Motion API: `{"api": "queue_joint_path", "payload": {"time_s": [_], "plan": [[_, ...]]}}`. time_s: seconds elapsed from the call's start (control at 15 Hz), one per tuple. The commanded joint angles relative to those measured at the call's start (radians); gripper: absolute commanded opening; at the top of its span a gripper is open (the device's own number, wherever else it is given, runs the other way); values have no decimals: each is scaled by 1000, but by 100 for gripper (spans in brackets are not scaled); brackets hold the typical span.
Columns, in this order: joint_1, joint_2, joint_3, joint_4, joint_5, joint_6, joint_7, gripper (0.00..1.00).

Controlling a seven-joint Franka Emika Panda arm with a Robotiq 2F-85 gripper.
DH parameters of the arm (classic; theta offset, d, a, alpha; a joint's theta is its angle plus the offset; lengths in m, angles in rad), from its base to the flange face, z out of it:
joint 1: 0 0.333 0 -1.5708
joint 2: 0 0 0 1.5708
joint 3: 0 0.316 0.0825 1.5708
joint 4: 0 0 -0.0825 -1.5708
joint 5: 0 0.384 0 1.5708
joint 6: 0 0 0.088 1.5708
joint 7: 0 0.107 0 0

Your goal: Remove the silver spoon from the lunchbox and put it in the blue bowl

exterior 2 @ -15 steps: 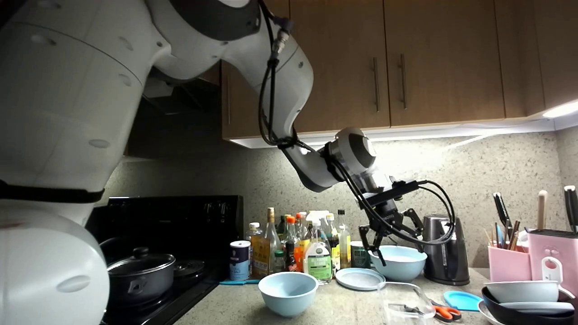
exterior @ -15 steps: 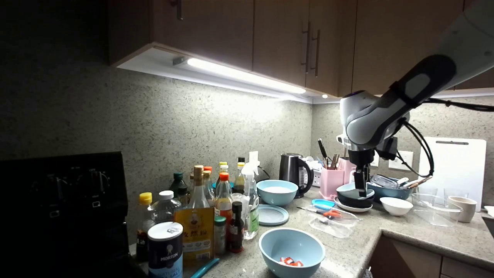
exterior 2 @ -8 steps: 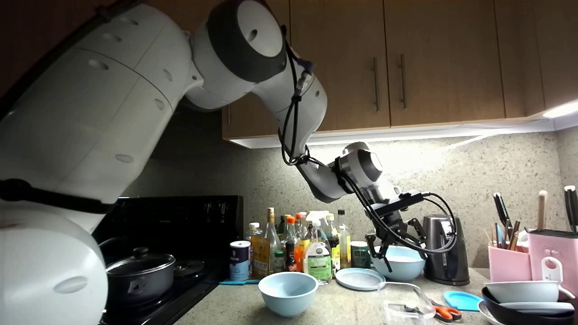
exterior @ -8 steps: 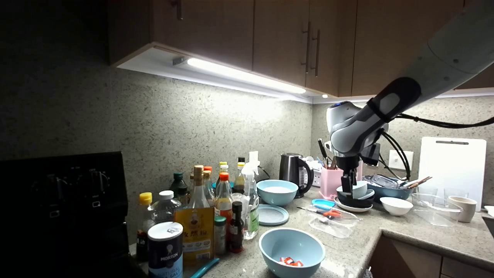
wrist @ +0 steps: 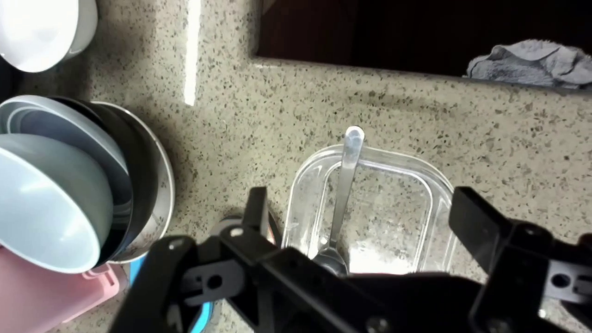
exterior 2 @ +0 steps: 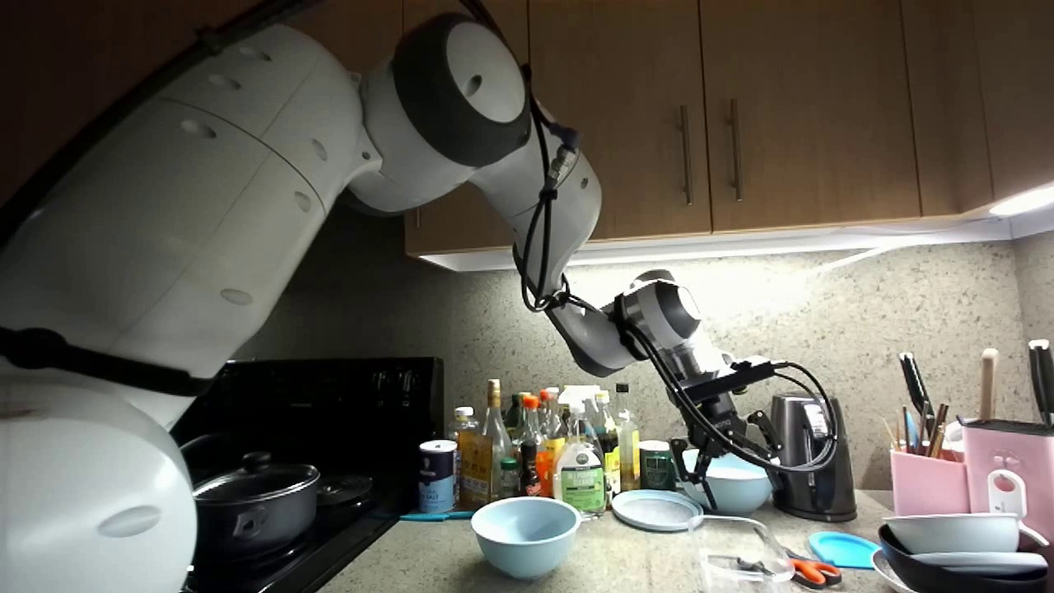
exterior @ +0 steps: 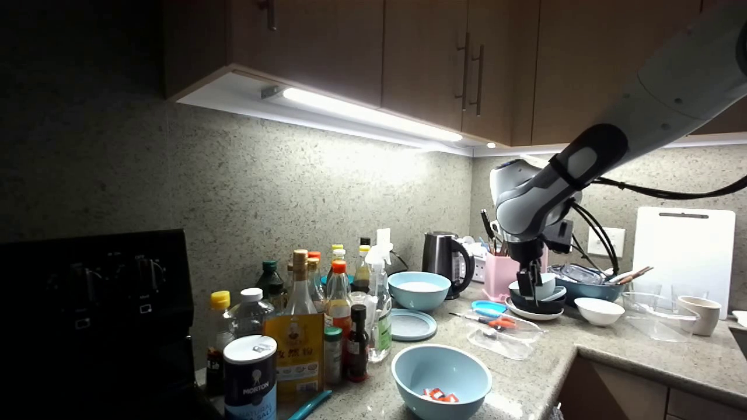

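Below the pincer (wrist: 358, 208), in the wrist view, the silver spoon (wrist: 343, 189) lies in the clear lunchbox (wrist: 388, 208), its scoop down inside and its handle crossing the wall on the side away from the pincer's body. The pincer's fingers (wrist: 255, 208) stand wide apart with nothing held. Seen from above, the spoon falls between the two, somewhat nearer the finger on the left of this view. Its long axis points away from the pincer's body, nearly square to the line along which the fingers would close. So the grasp should need little or no twist, I judge, only a small shift toward that left finger before lowering.

In an exterior view, the pincer (exterior: 530, 286) shows nearly edge-on, one finger masking the other, so its gap cannot be read there. The lunchbox (exterior: 505, 345) is lower than the fingertips, on the counter (exterior: 563, 335), and not touched by them; the spoon is too faint to pick out for sure.

In an exterior view, the fingers show spread, with the lunchbox (exterior 2: 733, 543) beneath them and orange-handled scissors (exterior 2: 813, 571) just beside it. Down is therefore the main direction called for; the likely hazard is a finger catching a lunchbox wall before the handle sits between both.
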Motion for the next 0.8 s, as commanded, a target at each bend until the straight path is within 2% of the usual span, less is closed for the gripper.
{"api": "queue_joint_path", "payload": {"time_s": [0.0, 0.47, 0.73], "plan": [[-16, 118, 11, 141, 12, -122, -9, 100], [-60, 335, 57, 411, 62, -319, -133, 100], [-50, 428, 44, 556, 50, -467, -119, 100]]}}
